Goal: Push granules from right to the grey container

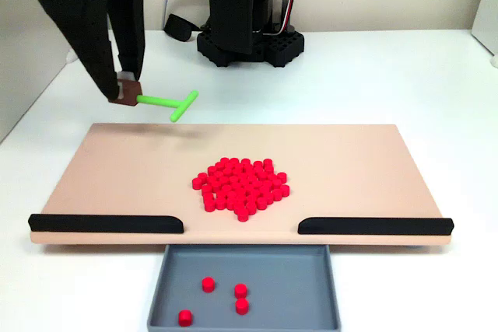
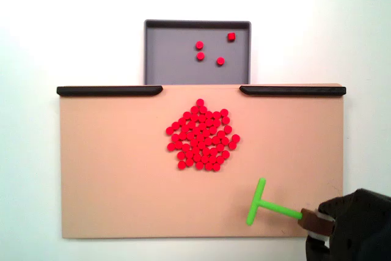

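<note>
A pile of red granules (image 1: 241, 186) lies in the middle of the beige board (image 1: 117, 161); in the other fixed view the granules (image 2: 201, 136) sit below the gap between the black strips. The grey container (image 1: 175, 289) rests at the board's near edge with several granules inside, and from above the container (image 2: 165, 53) is at the top. My black gripper (image 1: 126, 89) is shut on the brown handle of a green T-shaped stick (image 1: 173, 103), held above the board's far left corner. From above, the gripper (image 2: 317, 224) and stick (image 2: 263, 205) are at the lower right, apart from the pile.
Two black strips (image 1: 105, 223) (image 1: 373, 225) line the board's near edge, leaving a gap over the container. The arm's black base (image 1: 247, 36) stands behind the board on the white table. A white object (image 1: 486, 36) sits at the far right edge.
</note>
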### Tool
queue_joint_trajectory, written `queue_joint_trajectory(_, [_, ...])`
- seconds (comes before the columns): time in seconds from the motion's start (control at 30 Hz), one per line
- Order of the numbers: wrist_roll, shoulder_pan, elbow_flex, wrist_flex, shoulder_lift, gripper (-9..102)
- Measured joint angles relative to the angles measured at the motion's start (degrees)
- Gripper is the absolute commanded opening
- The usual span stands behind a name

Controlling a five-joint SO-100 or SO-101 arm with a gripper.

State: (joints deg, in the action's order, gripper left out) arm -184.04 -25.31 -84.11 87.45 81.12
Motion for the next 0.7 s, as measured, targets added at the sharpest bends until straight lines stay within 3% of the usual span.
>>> queue_joint_trajectory(0.37, [0.0,-0.4,6.1,-0.2,-5.9,0])
queue_joint_trajectory(0.7, [0.0,1.7,6.1,-8.3,-11.6,0])
